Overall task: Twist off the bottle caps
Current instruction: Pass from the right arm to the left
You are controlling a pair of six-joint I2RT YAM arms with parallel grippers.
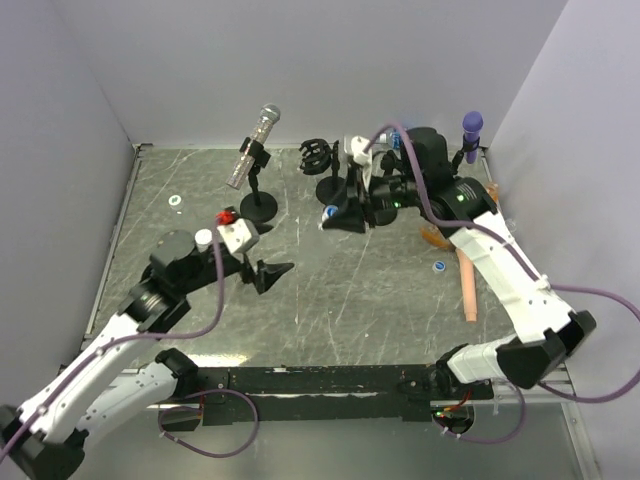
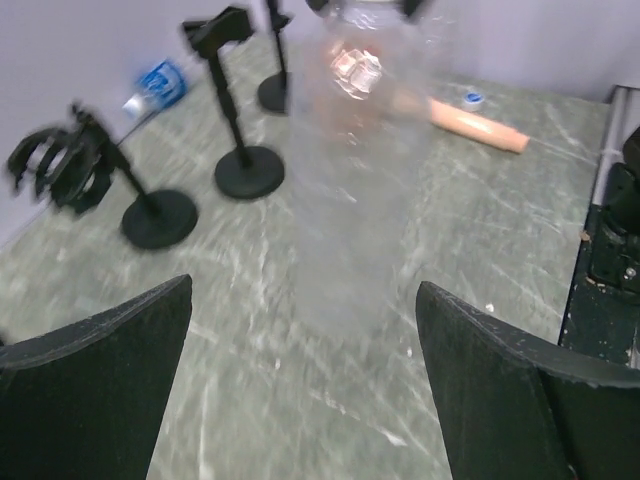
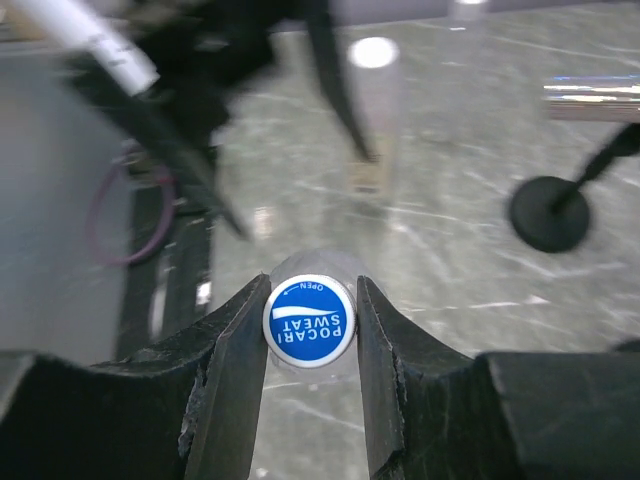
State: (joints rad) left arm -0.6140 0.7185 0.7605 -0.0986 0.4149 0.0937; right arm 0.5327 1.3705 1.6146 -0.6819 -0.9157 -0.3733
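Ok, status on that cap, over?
Right gripper: jaws shut on the blue cap. Left gripper: jaws open, clear bottle ahead, not gripped. Nothing seen blocking the cap.

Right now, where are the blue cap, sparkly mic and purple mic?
Blue cap (image 3: pixel 309 321): right wrist view, its printed top.
Sparkly mic (image 1: pixel 269 117): top view, its head.
Purple mic (image 1: pixel 472 122): top view, its head.
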